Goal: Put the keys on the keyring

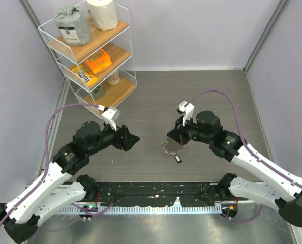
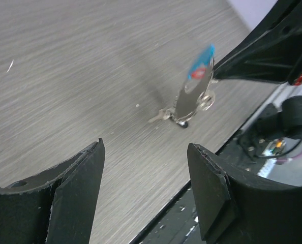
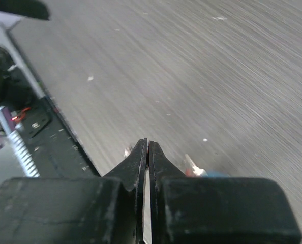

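Looking first at the fingers, we find the left fingers (image 2: 80, 193) spread wide with only bare desk (image 2: 64, 76) between them. They hang clear of everything, aimed toward the spot where the right arm works.

The right fingers (image 3: 147, 152) are pressed together so that only a hairline shows between the tips. In the left wrist view their black tip meets the upper edge of a thin see-through item with blue and red on it, so we take them to be pinching it, though the exact point of contact is hidden.

The keyring sits just right of the desk's centre, toward its near edge. The see-through item hangs above the desk, long axis nearly upright and leaning slightly, with the blue end up and the lower end clear of the desk. The keys (image 2: 162, 115) lie apart from it, low on the surface. From above they read as a short silvery string running roughly side to side.

We cannot count the keys because they are small and blurred. In the right wrist view the fingers cover most of the keyring, and only a sliver of the held item's red and blue shows.
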Robot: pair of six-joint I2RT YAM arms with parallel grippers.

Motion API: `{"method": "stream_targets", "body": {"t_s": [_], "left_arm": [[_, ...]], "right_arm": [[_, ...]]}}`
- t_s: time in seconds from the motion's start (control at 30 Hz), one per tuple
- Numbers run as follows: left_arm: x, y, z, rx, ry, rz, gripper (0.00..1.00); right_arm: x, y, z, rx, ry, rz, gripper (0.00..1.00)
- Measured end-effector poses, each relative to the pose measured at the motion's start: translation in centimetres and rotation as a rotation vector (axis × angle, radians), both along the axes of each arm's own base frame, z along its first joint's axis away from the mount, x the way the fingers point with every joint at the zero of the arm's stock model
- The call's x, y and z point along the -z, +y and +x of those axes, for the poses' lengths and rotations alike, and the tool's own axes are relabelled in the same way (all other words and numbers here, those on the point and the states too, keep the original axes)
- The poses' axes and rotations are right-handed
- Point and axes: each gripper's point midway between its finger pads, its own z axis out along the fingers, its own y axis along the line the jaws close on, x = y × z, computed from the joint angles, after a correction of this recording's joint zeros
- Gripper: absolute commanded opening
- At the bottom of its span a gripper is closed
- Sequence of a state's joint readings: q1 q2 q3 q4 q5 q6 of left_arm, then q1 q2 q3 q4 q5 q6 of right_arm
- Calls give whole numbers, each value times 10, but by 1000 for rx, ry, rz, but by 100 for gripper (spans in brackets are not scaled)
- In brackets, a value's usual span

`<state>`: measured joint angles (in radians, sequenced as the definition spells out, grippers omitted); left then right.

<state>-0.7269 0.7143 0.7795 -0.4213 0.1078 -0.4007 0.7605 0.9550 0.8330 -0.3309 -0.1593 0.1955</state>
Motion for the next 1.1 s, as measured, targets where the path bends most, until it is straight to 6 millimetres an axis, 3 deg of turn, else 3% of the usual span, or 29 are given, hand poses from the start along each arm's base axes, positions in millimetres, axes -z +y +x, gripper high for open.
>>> {"method": "stream_targets", "body": {"t_s": [0.17, 0.43, 0.57, 1.1], "left_arm": [[-42, -3, -20, 72, -66, -118, 74], [-76, -12, -51, 219, -97, -257, 75], [-86, -14, -62, 264, -105, -298, 76], [-122, -28, -89, 428, -155, -533, 78]], "right_arm": [[-36, 17, -34, -211, -56, 113, 6], [-106, 33, -93, -518, -175, 280, 6], [-131, 35, -107, -596, -237, 336, 6], [-189, 39, -142, -679, -321, 571, 6]]}}
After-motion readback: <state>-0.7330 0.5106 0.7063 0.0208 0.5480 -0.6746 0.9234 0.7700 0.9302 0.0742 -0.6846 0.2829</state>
